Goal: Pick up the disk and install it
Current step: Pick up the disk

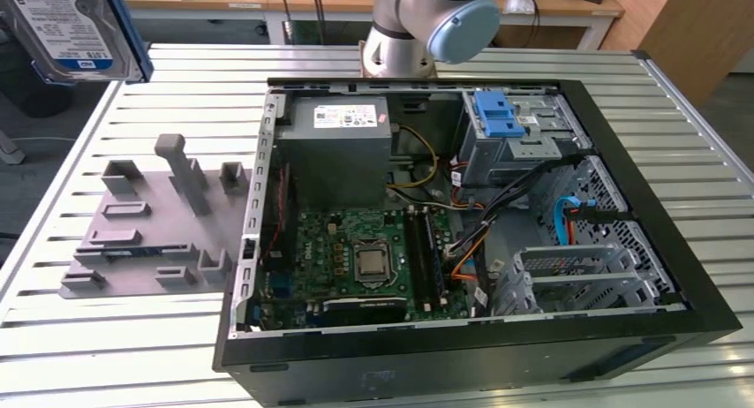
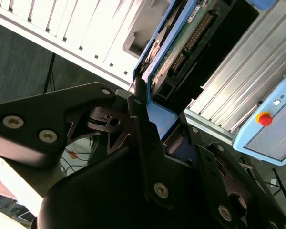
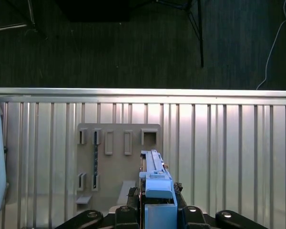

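Note:
The disk (image 1: 69, 26), a silver drive with a white-and-blue label in a blue carrier, hangs high at the exterior view's far left, above the slatted table. In both wrist views it is seen edge-on, as the disk (image 3: 155, 175) and the disk (image 2: 177, 45), with its green board and connector showing in the second wrist view. My gripper (image 3: 158, 204) is shut on its blue carrier, black fingers (image 2: 139, 110) pressed to either side. The open computer case (image 1: 659, 249) lies well to the exterior view's right of the disk.
A grey holder plate (image 1: 141, 249) with upright slots lies on the table (image 1: 106, 355) beside the case, directly under the disk in the first wrist view (image 3: 117, 143). Inside the case are a drive cage with a blue latch (image 1: 500, 115), a motherboard and cables. The arm's base (image 1: 412, 28) stands behind.

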### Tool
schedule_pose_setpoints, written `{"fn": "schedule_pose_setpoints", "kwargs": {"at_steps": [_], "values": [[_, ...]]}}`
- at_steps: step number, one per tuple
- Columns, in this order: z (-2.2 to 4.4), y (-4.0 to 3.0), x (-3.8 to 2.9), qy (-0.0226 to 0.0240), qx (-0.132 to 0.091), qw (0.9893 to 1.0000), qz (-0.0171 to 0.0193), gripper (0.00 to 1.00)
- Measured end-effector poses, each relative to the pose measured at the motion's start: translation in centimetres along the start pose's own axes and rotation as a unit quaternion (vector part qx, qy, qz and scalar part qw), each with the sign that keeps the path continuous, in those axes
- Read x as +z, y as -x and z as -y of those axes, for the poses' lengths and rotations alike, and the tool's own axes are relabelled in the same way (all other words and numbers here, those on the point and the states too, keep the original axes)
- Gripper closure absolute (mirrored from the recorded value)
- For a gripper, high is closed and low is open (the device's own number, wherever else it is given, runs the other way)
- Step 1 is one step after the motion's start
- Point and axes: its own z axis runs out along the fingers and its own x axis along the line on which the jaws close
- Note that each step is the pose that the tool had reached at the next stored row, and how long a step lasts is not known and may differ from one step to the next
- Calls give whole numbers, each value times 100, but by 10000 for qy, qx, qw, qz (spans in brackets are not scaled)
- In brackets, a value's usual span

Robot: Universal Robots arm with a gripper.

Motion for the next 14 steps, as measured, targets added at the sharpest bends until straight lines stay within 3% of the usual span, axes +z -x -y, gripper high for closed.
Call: {"fn": "schedule_pose_setpoints", "kwargs": {"at_steps": [14], "values": [[97,0,-1,0,0,10000,0,64]]}}
